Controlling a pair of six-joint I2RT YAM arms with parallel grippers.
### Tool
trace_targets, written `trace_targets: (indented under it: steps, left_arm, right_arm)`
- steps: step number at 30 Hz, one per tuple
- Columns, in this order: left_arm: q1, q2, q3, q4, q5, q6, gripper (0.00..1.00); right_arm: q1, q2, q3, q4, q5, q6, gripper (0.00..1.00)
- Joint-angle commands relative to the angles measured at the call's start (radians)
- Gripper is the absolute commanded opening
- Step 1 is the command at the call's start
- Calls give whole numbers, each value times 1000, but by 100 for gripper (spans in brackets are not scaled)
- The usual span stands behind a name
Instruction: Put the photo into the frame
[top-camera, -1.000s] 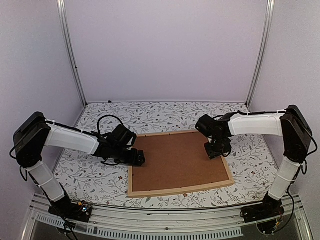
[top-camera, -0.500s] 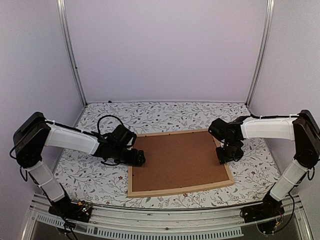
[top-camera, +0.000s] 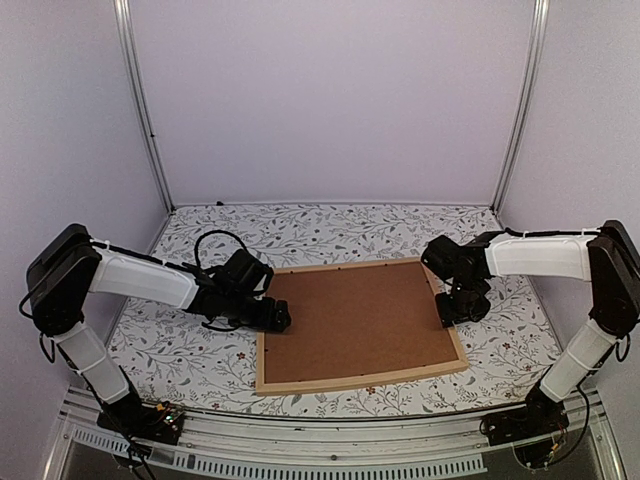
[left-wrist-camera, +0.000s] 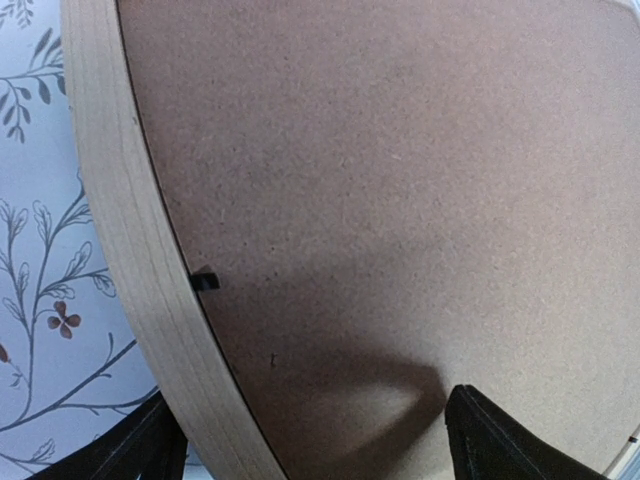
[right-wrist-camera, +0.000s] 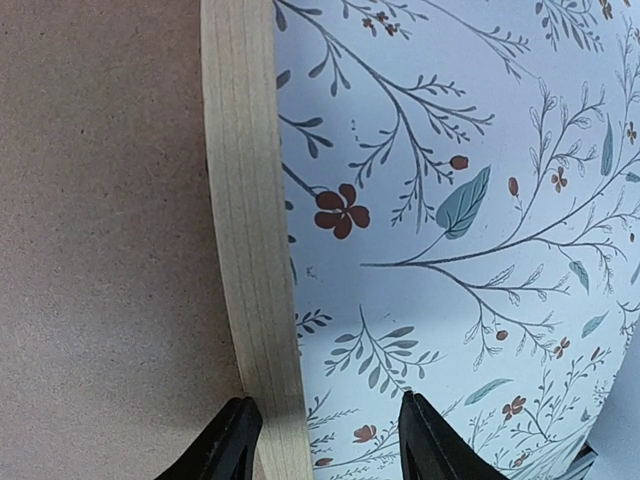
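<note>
**Top view.** The frame (top-camera: 360, 381) lies flat on the bench (top-camera: 200, 360), back side up, with the backing board (top-camera: 355, 320) filling it. The photo cannot be seen in any view, and whether it sits beneath the board cannot be told. The left tool (top-camera: 280, 320) is at the frame's left strip and the right tool (top-camera: 455, 312) is at its right strip.

**Left wrist view.** The left tool is released. Its fingers (left-wrist-camera: 500, 440) are spread wide, one over the board and one outside on the bench, with the wooden strip between them. A small black tab (left-wrist-camera: 203, 281) shows at the board's edge.

**Right wrist view.** The right tool is also released. Its fingers (right-wrist-camera: 235, 440) straddle the right strip with a gap to spare.

**Step in hand.** This appears to be taking hold of the frame by both side strips. The next move calls for both tools to clamp together and then raise the frame evenly, so that it neither twists nor sheds its board.
</note>
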Motion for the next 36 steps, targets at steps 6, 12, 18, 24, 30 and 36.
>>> trace_targets:
  steps: [6, 12, 18, 24, 30, 36]
  left_arm:
    - [-18, 39, -17, -58, 40, 2, 91]
    - [-19, 42, -22, -53, 43, 1, 91]
    - [-19, 48, -14, -55, 45, 3, 91]
    - [-18, 59, -6, -58, 46, 7, 91]
    - [-19, 56, -6, -61, 46, 7, 91]
    - [-19, 58, -7, -61, 44, 4, 91]
  right_arm:
    - [-31, -13, -34, 8, -9, 21, 52]
    - [-55, -25, -44, 25, -21, 14, 52]
    - [-109, -114, -60, 47, -60, -6, 52]
    - [-117, -135, -73, 59, -77, -19, 52]
    - [-116, -94, -91, 82, -87, -24, 51]
    - [-108, -73, -105, 98, -98, -30, 51]
